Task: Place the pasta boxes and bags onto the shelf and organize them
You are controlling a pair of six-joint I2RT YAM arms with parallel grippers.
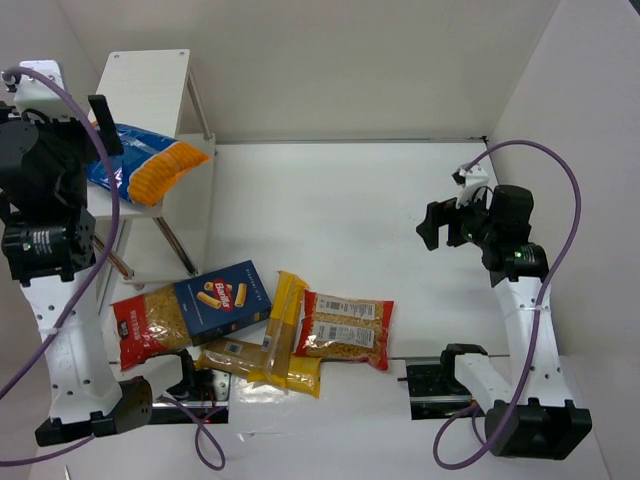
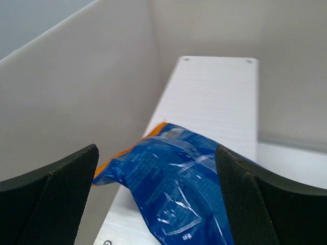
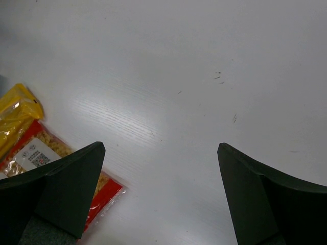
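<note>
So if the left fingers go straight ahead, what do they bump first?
Most likely the blue bag, which lies on the shelf right between the open left fingers. How close it is, I can't tell.

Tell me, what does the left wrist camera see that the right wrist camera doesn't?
Only the left wrist camera shows the crinkly blue bag with its orange end, and a pale shelf board stretching beyond it, screws at its far corners. Only the right wrist camera shows the bare white table, with a yellow spaghetti pack and a red-trimmed bag of yellow pasta at its lower left. Both show their own gripper, the left gripper and the right gripper, with dark fingers spread wide and nothing clamped.
</note>
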